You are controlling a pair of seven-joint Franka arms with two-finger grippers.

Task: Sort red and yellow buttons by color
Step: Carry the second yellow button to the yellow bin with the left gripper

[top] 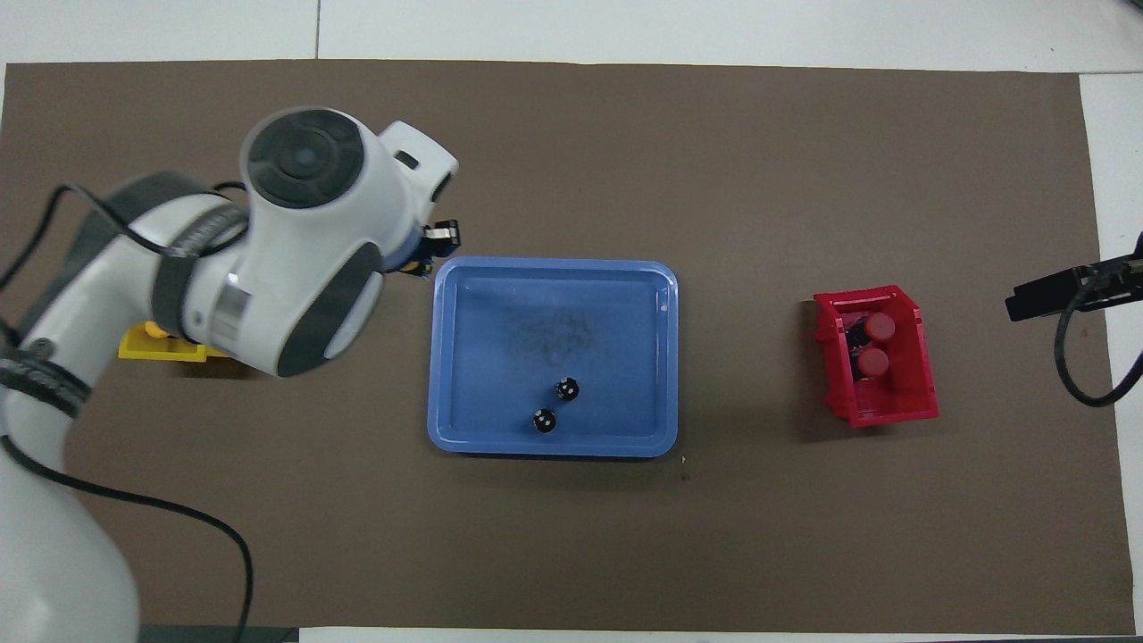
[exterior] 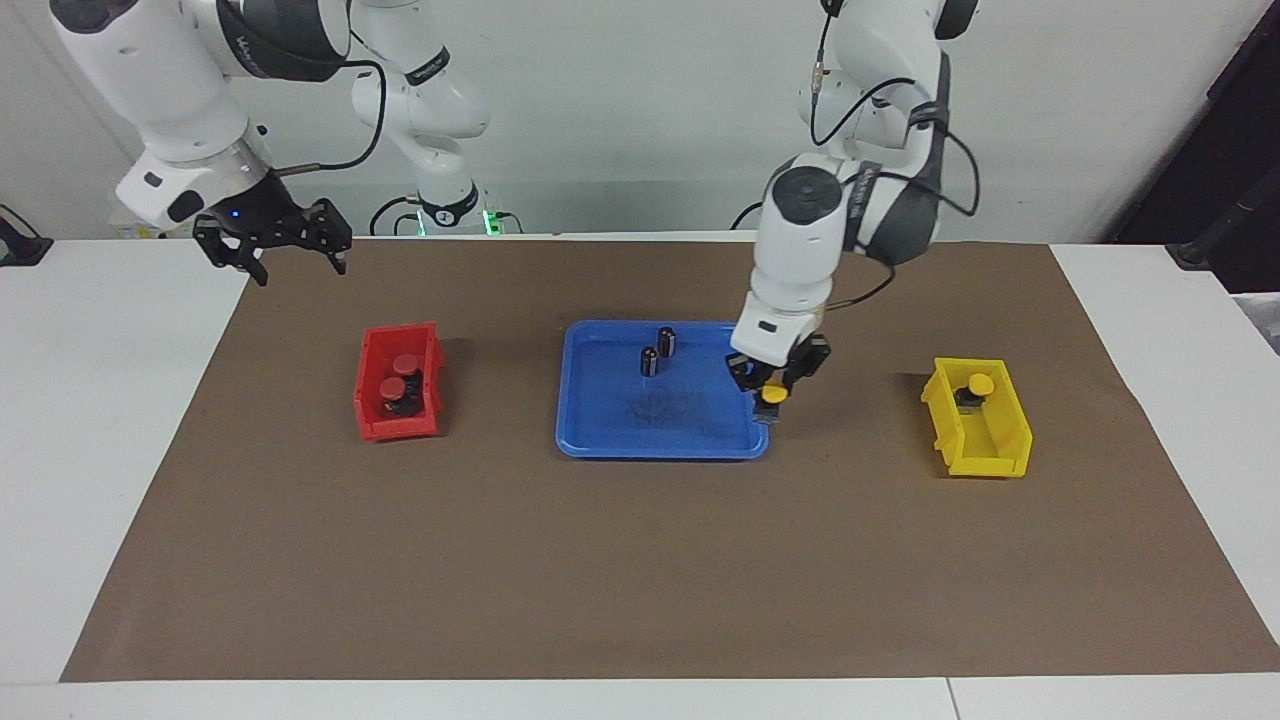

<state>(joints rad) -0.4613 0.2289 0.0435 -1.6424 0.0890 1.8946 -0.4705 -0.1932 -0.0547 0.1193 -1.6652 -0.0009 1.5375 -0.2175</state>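
My left gripper (exterior: 771, 396) is shut on a yellow button (exterior: 771, 394) and holds it high above the blue tray's (exterior: 600, 440) edge at the left arm's end; in the overhead view the arm hides most of it. A second yellow button (exterior: 979, 386) sits in the yellow bin (exterior: 985, 440). Two red buttons (exterior: 399, 378) lie in the red bin (exterior: 375, 425), also seen in the overhead view (top: 873, 344). My right gripper (exterior: 275, 240) is open and empty, raised over the table's edge near the red bin.
Two small dark cylinders (exterior: 658, 350) without coloured caps stand in the blue tray, on its side nearer the robots; they also show in the overhead view (top: 555, 404). A brown mat (exterior: 640, 560) covers the table. The yellow bin is mostly hidden under the left arm in the overhead view.
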